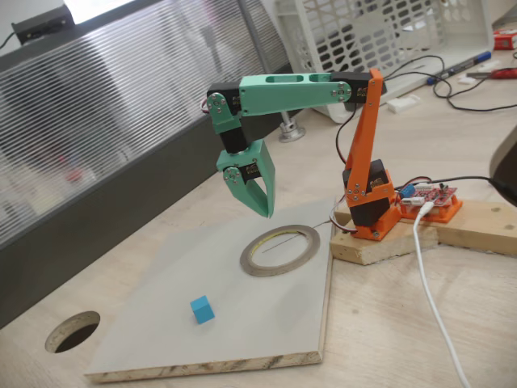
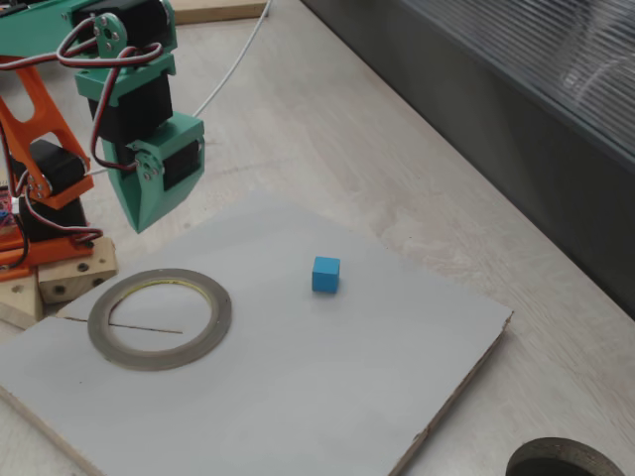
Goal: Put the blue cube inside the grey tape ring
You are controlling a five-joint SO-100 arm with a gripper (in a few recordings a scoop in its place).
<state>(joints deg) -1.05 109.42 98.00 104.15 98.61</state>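
matt grey board (image 1: pixel 242 323), raw chipboard edge

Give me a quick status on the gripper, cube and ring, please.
Gripper shut, empty, hanging above the board by the ring. Cube on the board, outside the ring. Nothing between them.

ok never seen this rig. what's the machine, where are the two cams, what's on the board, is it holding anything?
It is a small desktop robot arm, orange near its base and green toward the end, bolted to a wooden block. Both cameras are fixed: one looks across the table from one side, the other looks down from the opposite side, closer in. The green pointed part is the gripper; it hangs above the board and holds nothing. Its fingers look closed together. On the grey board lie the grey tape ring, flat, and the blue cube, apart from the ring and outside it. The dark round hole is in the table beside the board.
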